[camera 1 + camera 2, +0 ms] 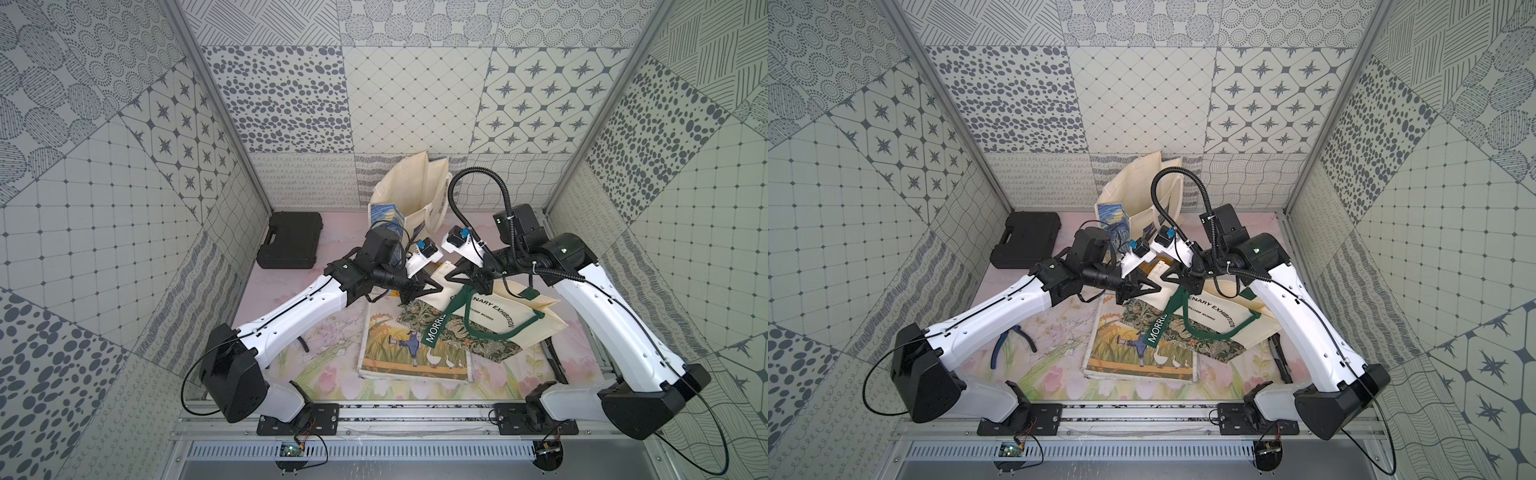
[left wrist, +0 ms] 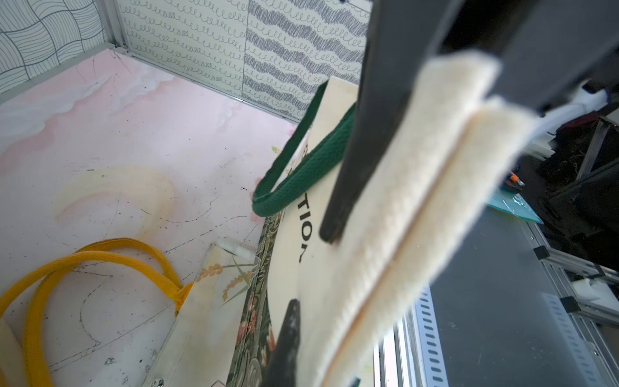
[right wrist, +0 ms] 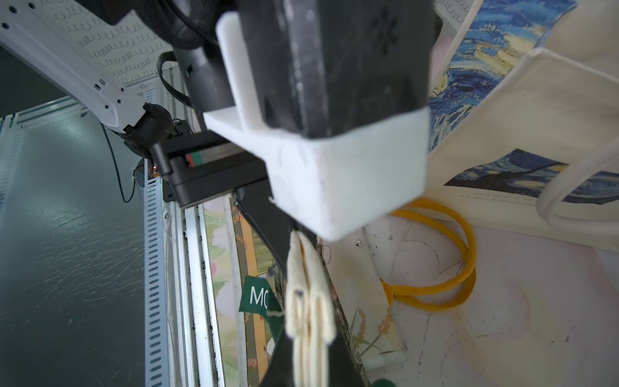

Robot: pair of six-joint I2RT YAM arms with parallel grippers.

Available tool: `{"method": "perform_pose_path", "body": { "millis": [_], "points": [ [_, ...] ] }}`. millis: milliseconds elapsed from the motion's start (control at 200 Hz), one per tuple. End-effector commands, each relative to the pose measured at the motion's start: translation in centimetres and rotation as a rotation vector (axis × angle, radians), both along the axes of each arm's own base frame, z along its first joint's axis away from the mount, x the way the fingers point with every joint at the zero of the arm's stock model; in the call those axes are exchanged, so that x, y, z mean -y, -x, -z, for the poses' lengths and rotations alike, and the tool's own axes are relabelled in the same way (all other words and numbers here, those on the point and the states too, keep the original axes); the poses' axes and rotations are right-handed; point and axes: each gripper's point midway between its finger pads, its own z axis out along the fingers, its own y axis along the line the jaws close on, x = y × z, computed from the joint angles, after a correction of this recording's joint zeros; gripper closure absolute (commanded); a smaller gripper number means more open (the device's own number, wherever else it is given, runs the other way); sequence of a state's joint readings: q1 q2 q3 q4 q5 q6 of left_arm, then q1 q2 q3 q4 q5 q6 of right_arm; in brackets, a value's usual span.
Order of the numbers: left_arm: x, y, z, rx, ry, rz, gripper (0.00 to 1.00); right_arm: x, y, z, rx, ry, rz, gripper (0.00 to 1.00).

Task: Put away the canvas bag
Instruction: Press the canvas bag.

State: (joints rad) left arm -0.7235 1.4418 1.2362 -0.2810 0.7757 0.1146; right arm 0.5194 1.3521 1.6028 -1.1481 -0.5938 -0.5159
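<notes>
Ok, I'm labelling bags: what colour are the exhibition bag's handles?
Dark green handles, clearest in a top view.

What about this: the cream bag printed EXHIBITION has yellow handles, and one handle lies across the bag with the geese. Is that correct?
Not fully. The EXHIBITION bag has green handles, not yellow, as both top views show. One handle does lie across the geese bag.

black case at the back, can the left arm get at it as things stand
Probably yes: the black case lies in the open beside the left arm, nothing on it. The left gripper is shut and points away, so it must swing round and open.
</notes>
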Motion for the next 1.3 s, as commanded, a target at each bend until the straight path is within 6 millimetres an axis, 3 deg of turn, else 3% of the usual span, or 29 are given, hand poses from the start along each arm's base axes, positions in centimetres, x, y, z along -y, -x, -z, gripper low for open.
{"method": "perform_pose_path", "body": {
  "millis": [0, 40, 210, 340, 395, 620, 886, 1086, 1296],
  "points": [
    [-0.7, 0.8, -3.1, 0.032, 0.183, 0.123, 1.00, -0.6, 0.6, 0.4, -0.053, -0.014, -0.045, 1.00],
    [-1.5, 0.0, -3.2, 0.022, 0.209, 0.100, 1.00, -0.6, 0.6, 0.5, -0.057, -0.012, -0.047, 1.00],
    [-6.4, -4.1, -3.5, -0.004, 0.362, -0.018, 1.00, -0.6, 1.2, 2.5, -0.130, 0.038, -0.094, 0.78],
    [-8.4, -4.4, -3.4, 0.046, 0.418, 0.006, 1.00, -1.1, 0.7, 4.0, -0.156, 0.044, -0.103, 0.70],
    [-8.6, -4.1, -3.2, 0.066, 0.428, 0.032, 1.00, -1.2, 0.0, 4.8, -0.150, 0.054, -0.093, 0.64],
    [-9.4, -3.0, -3.1, 0.088, 0.480, 0.101, 1.00, -1.0, -2.9, 7.0, -0.102, 0.145, -0.032, 0.60],
    [-9.6, -2.5, -3.5, 0.047, 0.485, 0.134, 1.00, 1.1, -6.9, 8.1, 0.028, 0.305, 0.072, 0.57],
    [-9.7, -2.5, -3.6, 0.026, 0.499, 0.117, 1.00, 3.0, -7.4, 7.9, 0.037, 0.343, 0.104, 0.58],
    [-10.0, -4.0, -3.6, -0.015, 0.534, 0.070, 1.00, 5.3, -6.9, 8.5, 0.050, 0.397, 0.146, 0.59]
  ]
}}
